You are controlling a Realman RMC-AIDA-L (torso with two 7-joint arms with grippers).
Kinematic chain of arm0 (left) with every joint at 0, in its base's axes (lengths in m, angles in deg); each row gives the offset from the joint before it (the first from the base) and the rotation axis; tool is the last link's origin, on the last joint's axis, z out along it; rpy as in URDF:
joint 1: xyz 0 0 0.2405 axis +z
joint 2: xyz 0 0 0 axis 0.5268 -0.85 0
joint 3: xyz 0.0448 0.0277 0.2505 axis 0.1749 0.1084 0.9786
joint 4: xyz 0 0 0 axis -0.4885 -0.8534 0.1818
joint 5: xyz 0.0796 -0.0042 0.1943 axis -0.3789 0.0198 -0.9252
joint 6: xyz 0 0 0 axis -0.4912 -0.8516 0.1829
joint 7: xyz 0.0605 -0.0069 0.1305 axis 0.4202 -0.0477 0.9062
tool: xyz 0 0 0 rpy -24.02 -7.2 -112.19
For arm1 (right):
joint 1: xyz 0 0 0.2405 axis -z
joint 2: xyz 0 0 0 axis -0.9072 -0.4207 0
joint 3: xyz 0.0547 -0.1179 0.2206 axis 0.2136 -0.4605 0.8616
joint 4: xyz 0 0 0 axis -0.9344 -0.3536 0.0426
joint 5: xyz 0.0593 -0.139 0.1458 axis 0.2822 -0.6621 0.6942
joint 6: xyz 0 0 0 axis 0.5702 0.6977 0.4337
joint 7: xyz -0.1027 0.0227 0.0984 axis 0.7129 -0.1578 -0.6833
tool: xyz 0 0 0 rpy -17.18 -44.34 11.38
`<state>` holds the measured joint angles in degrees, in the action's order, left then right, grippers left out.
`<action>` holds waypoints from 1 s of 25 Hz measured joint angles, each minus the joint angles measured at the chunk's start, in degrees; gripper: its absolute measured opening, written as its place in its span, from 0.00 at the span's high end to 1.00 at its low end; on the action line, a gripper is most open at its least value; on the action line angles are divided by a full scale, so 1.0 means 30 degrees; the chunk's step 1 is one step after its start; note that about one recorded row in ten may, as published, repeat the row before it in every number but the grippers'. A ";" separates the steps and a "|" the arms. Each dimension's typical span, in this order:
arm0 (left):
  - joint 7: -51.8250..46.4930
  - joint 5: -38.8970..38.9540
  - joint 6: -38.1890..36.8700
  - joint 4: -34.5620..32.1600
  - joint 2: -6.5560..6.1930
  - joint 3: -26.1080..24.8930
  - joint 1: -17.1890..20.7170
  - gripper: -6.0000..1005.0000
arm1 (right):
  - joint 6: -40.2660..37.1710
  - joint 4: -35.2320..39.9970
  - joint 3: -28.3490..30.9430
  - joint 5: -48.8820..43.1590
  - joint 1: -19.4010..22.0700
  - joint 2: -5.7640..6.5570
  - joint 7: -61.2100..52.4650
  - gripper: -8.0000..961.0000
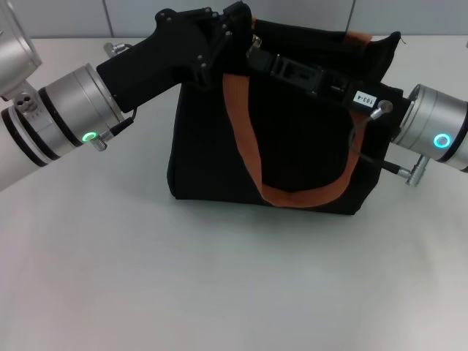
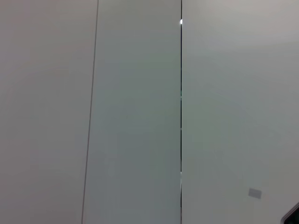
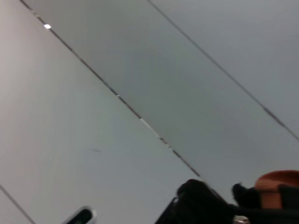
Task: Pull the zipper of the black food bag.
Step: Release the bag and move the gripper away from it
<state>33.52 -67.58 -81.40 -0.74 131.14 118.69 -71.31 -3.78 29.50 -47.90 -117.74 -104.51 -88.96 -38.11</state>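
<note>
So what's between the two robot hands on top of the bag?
In the head view, the top edge of the black food bag and part of an orange strap run between the left gripper and right gripper.

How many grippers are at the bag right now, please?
2: the left gripper at the top left of the bag, the right gripper along its top edge. Their fingertips are hard to see, and so is the zipper.

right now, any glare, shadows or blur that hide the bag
Head view: even light, soft shadow under the black food bag, whose black fabric swallows detail. Left wrist view: only pale wall panels. Right wrist view: blurred dark shapes and an orange strap at the edge.
</note>
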 joint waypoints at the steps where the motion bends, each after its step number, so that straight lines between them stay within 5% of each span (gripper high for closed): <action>1: 0.0000 0.0000 0.0000 0.0000 0.0000 0.0000 0.0000 0.96 | 0.0179 0.0011 -0.0016 -0.0005 -0.0018 0.0003 -0.0027 0.62; 25: 0.0008 -0.0008 -0.0030 -0.0088 -0.0002 0.0035 -0.0053 0.97 | 0.0301 0.0190 0.0146 0.0080 -0.0014 0.0013 -0.0064 0.62</action>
<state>33.54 -67.60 -81.49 -1.01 131.13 118.79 -71.46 -2.88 30.07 -47.47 -117.50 -104.56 -88.92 -38.30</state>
